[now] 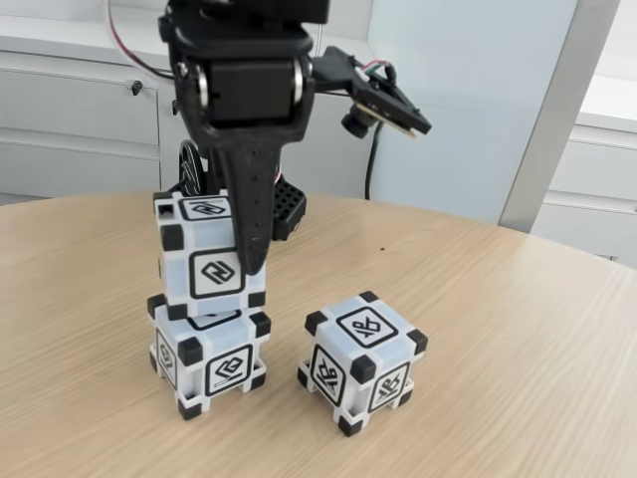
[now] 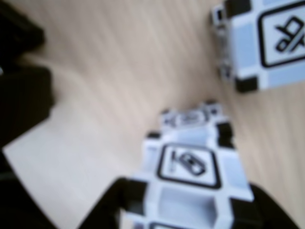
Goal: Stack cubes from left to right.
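White translucent plastic cube [image 1: 212, 261] with black corners, clamped in the claw [image 1: 251, 261], sits slightly skewed atop its twin [image 1: 211, 360].

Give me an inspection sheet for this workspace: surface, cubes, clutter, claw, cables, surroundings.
Surface: round light wooden table, bare where visible.
Job's things: top cube sits on the bottom cube, slightly offset; lone cube stands apart to their right in the fixed view.
Clutter: nothing seen.
Grippers: claw closed on the top cube, one black finger down its front face.
Cables: red and white wires behind the arm; black lead below the wrist camera.
Surroundings: white cabinets, pale wall panel.
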